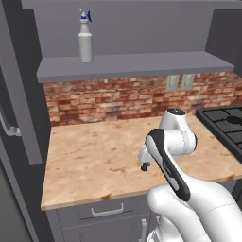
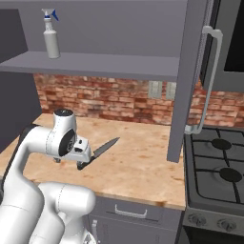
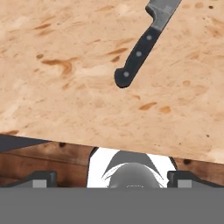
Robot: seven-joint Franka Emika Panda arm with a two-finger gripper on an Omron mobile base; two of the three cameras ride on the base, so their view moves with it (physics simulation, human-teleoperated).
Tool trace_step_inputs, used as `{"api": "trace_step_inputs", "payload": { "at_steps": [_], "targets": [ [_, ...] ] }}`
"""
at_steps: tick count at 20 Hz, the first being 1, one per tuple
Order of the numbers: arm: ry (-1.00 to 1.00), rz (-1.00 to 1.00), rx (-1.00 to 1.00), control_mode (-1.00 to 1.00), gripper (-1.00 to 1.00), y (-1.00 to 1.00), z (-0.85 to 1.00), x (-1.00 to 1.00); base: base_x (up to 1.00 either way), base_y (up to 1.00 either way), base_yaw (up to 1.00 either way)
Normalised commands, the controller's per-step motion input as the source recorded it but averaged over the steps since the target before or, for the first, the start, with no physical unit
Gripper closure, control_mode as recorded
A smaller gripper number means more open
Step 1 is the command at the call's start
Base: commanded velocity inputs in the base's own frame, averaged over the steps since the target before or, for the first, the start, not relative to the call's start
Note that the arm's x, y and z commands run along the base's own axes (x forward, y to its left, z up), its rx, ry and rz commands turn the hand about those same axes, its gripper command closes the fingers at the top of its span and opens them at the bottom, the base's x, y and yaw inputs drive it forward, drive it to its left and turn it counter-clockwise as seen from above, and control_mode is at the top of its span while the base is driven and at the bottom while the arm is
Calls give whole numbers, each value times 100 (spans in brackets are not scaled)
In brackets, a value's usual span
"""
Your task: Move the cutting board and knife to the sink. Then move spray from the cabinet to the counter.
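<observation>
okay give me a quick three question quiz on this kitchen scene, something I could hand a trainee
1. True or false: the knife lies flat on the counter.
2. Where does the spray stand? A) on the stove B) on the cabinet shelf C) on the counter
3. Fill in: the tool's fingers stand ____, with nothing between them.

Key: 1 true. 2 B, upright on the grey shelf above the brick wall. 3 open; the tool hangs above the counter, short of the knife's black handle.
</observation>
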Motion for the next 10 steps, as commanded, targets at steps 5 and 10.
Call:
{"api": "trace_step_inputs", "payload": {
  "at_steps": [5, 10],
  "targets": [
    [0, 0, 0, 100, -100, 0, 0, 0, 2, 0, 0],
    [0, 0, 0, 100, -100, 0, 0, 0, 18, 0, 0]
  ]
}}
